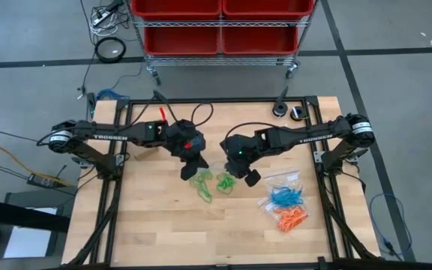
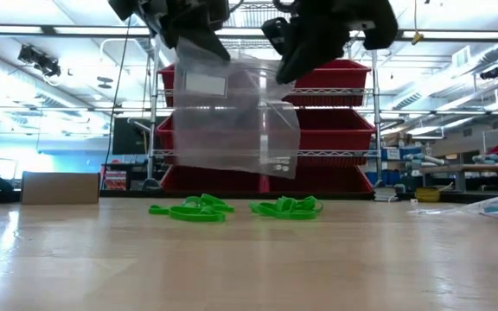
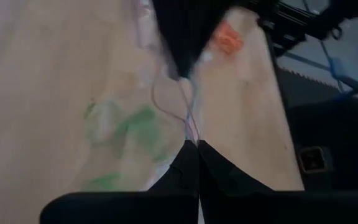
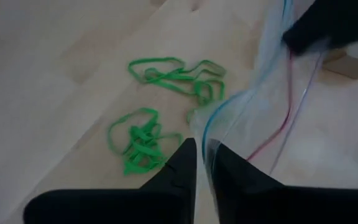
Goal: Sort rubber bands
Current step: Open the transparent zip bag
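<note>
Low view shows us a pale wooden table [image 2: 249, 259] with red bins [image 2: 335, 130] on a rack behind. We see green rubber bands [image 2: 193, 209] lying in two heaps below a clear bag [image 2: 232, 117] held aloft. Left gripper [image 1: 190, 166] and right gripper [image 1: 247, 174] both pinch its rim. Blue and orange bands [image 1: 285, 206] lie in bags nearby.
</note>
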